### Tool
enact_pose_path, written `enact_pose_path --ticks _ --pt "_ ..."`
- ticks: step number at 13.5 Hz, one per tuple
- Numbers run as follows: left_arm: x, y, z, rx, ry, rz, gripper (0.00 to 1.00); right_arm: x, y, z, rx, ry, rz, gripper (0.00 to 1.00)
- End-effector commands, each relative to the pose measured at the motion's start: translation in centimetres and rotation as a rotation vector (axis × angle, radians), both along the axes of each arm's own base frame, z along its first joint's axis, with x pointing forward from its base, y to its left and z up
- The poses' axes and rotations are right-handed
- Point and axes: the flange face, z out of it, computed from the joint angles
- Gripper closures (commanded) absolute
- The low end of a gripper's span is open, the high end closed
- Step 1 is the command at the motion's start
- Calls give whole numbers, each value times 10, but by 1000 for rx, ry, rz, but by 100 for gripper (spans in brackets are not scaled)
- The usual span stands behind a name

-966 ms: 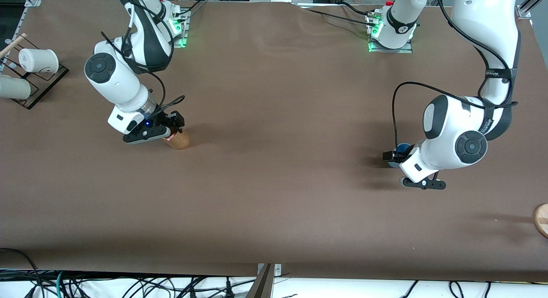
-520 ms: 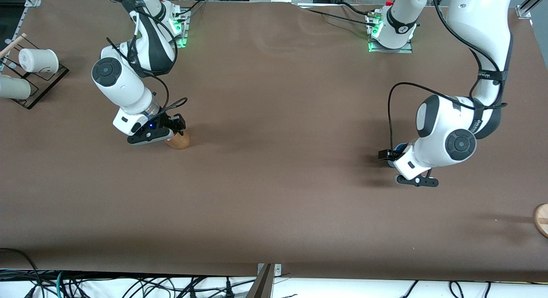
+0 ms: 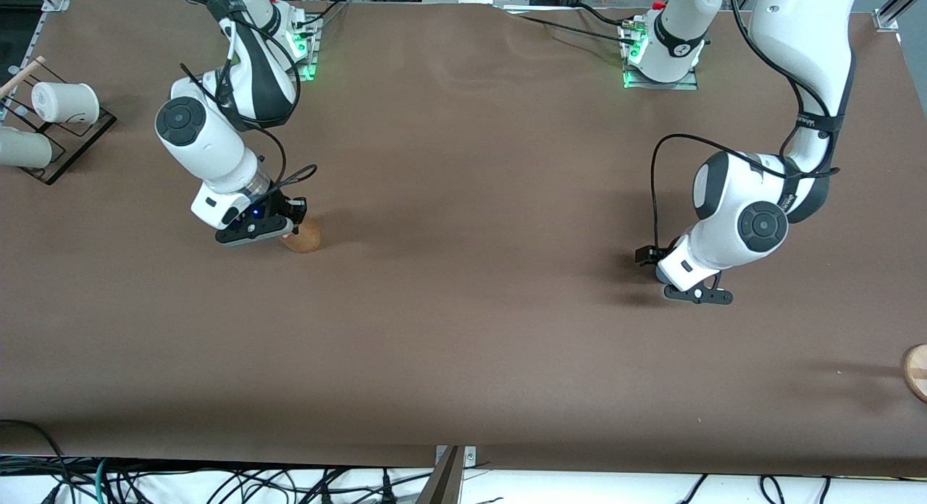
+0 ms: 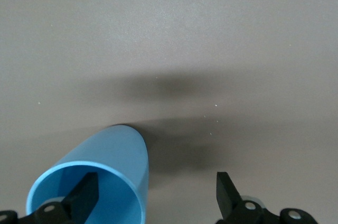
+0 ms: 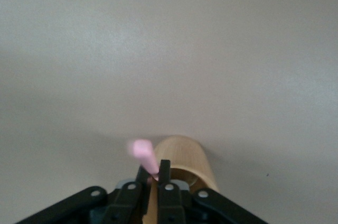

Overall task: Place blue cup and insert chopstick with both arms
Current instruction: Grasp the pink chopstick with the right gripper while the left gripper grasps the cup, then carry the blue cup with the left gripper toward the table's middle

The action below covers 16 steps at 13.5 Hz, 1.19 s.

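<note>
The blue cup (image 4: 105, 166) shows in the left wrist view with its open rim toward the camera; the left wrist hides it in the front view. My left gripper (image 4: 157, 187) is open, with one finger (image 4: 84, 195) inside the cup and the other (image 4: 226, 189) well clear outside it. In the front view the left gripper (image 3: 647, 256) is low over the table toward the left arm's end. My right gripper (image 5: 153, 174) is shut on the chopstick (image 5: 143, 155), pink tip out, just above the tan wooden cup (image 5: 185, 155). In the front view the right gripper (image 3: 293, 216) is at that tan cup (image 3: 305, 236).
Two white cups (image 3: 65, 102) (image 3: 22, 148) lie on a dark rack (image 3: 76, 145) at the right arm's end. A round wooden piece (image 3: 916, 370) sits at the table edge at the left arm's end.
The left arm has shifted toward the table's middle, and its wrist now covers the blue cup in the front view. The right gripper has moved slightly at the tan cup.
</note>
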Motion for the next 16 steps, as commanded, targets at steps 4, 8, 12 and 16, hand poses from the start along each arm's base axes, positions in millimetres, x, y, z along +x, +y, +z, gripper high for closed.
enact_pose_path --ticks 4,8,12,16 --pt "-9 11 2 20 -22 -7 100 18 18 90 11 -16 37 100" --pt "-6 9 10 15 -25 0 100 33 22 184 -14 55 50 100" --pt "11 -55 65 -20 -14 11 100 33 16 246 -25 83 56 100" --pt "-7 -191 109 -40 -29 58 100 43 -1 241 -33 99 49 100"
